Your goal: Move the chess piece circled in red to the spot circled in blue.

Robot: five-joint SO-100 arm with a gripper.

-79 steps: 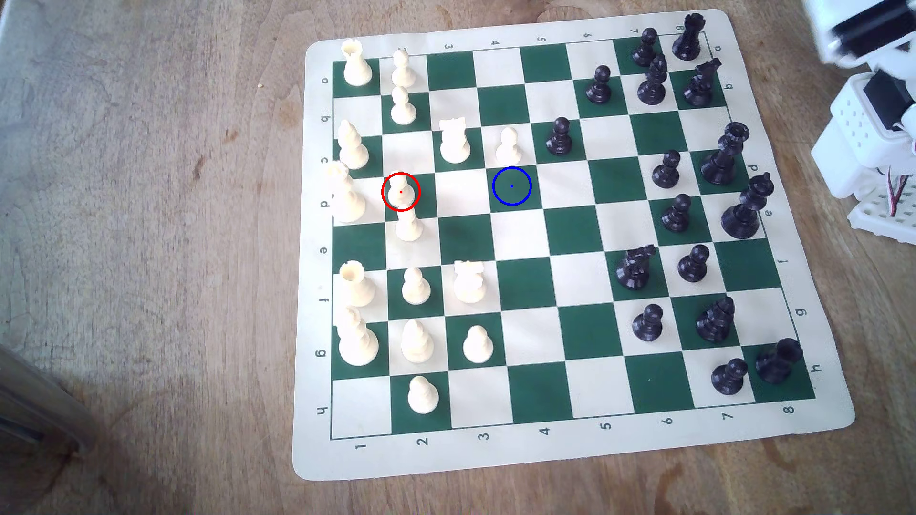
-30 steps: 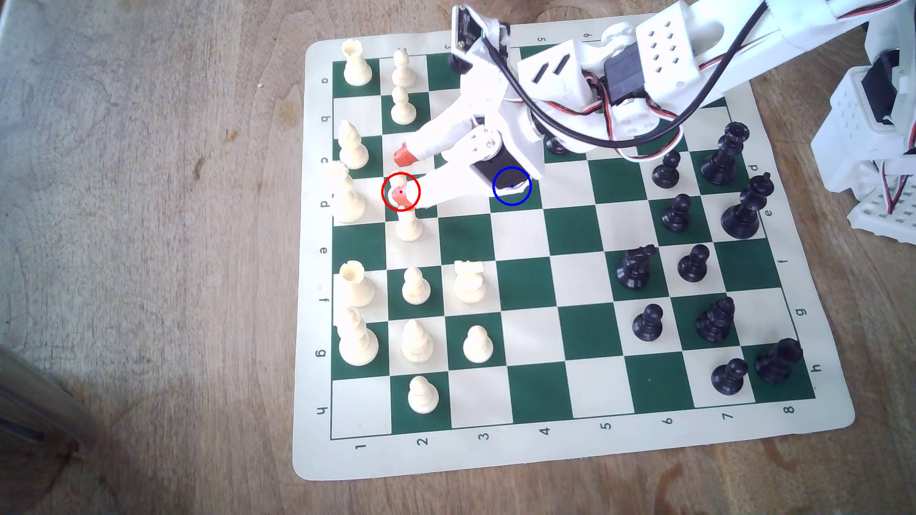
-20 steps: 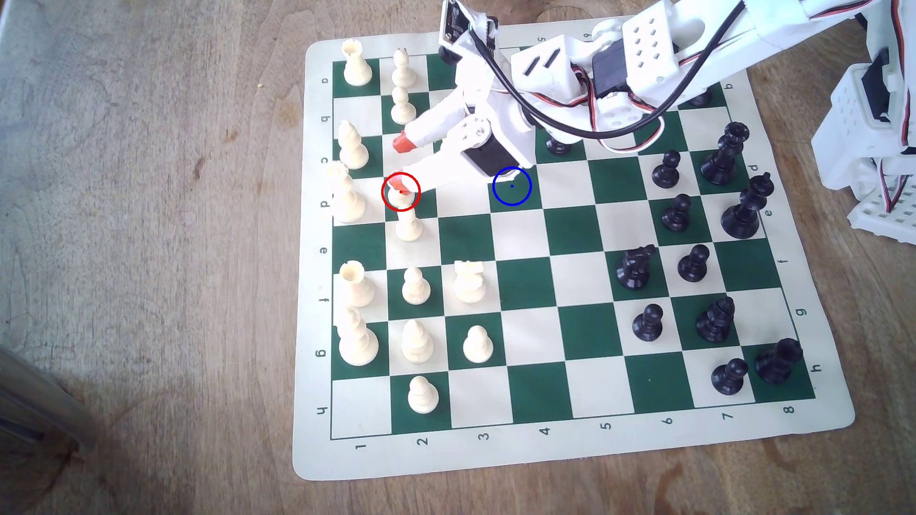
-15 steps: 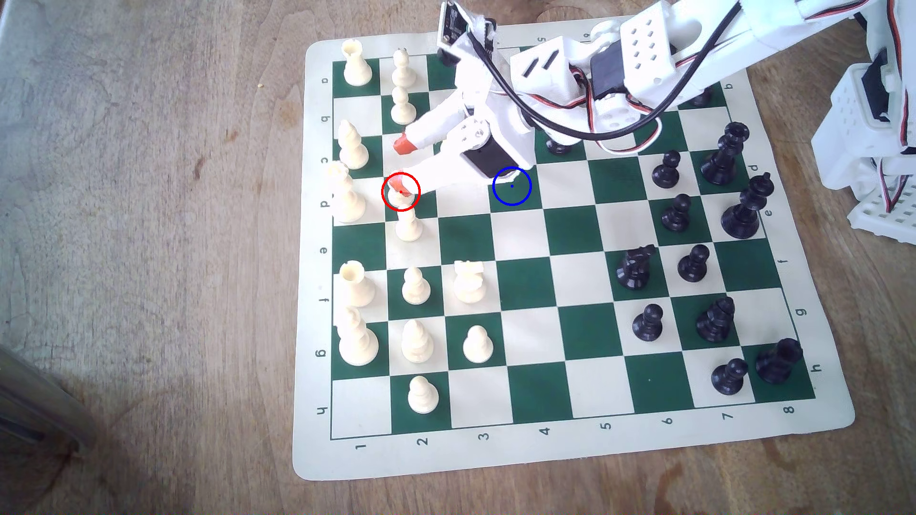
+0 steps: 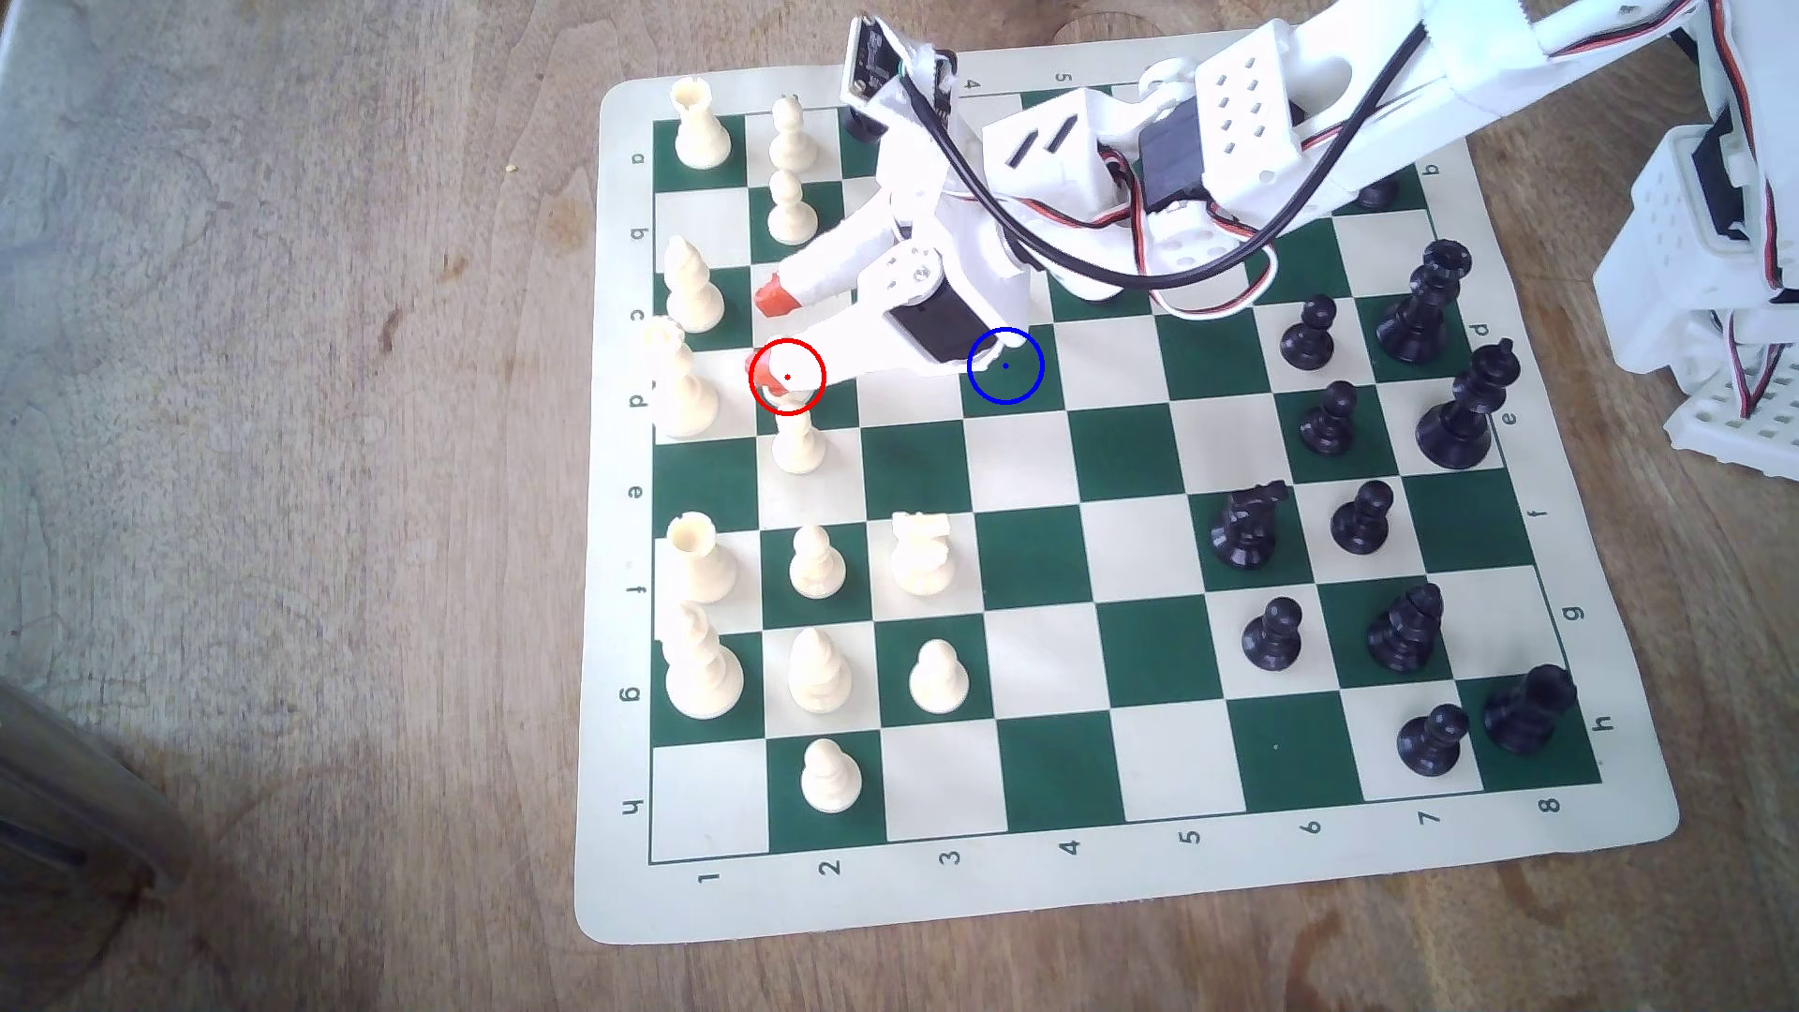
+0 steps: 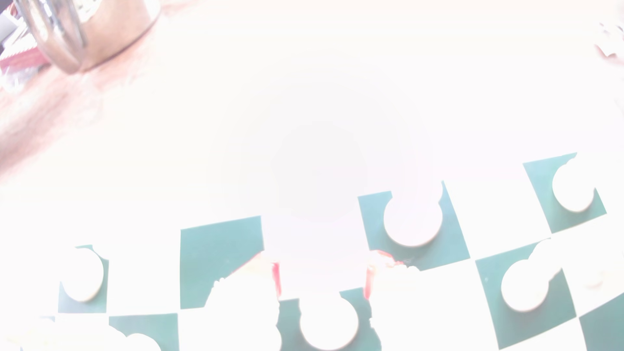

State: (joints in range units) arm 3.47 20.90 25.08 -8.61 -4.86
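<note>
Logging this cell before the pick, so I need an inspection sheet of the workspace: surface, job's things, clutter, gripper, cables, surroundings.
Surface: wooden table under a green-and-cream chess mat.
Job's things: cream pawn stands in the red ring, partly hidden by a fingertip; blue-ringed green square holds no piece, arm overhanging its edge.
Clutter: other cream pieces at the exterior view's left, black pieces at its right.
Gripper: gripper open, orange-tipped, one tip over the pawn.
Cables: black cable and red-white wires loop from the arm.
Surroundings: white robot base; wrist view overexposed.
</note>
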